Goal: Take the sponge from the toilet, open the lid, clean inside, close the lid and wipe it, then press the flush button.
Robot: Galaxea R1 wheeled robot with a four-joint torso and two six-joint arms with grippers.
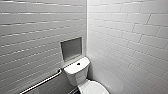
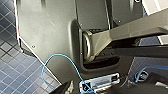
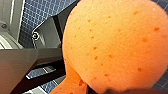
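In the lower middle of the head view, the toilet (image 1: 79, 75) stands in the tiled corner. Its lid (image 1: 94, 89) is down and the flush button (image 1: 78, 64) sits on the tank top. In the right wrist view the sponge (image 3: 112, 45) hangs above the blue floor tiles, apparently clenched at its narrow waist by the right pincer (image 3: 110, 90). So the pick-up looks done. I judge that opening the lid is the step in hand, and it calls for coming closer, since the lid's front edge is cut off at the frame bottom.

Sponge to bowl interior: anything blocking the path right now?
Yes. The lid is down over the bowl of the toilet, so it stands between the sponge and the inside. Nothing else visible is in the way.
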